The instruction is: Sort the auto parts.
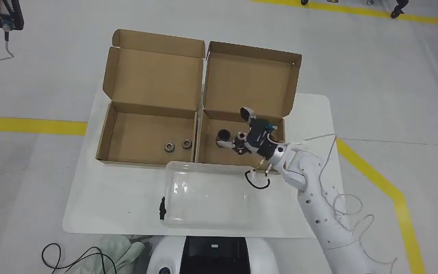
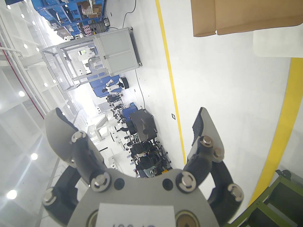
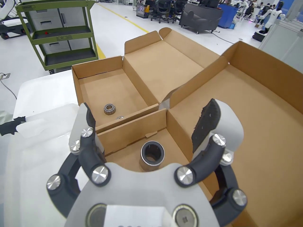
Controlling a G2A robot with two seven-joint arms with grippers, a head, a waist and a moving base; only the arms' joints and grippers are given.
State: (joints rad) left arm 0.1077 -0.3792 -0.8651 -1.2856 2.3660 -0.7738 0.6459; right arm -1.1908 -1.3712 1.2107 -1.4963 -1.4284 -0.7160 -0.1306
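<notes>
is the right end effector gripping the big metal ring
No, the right end effector is open and the ring stands free on the box floor.

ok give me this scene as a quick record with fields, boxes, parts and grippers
left box: open brown cardboard, two small silver metal bearings inside
right box: open brown cardboard, one larger dark metal ring and one smaller silver metal part inside
front bin: clear plastic tub
right gripper: open, over the ring
left gripper: open, holding nothing
</notes>
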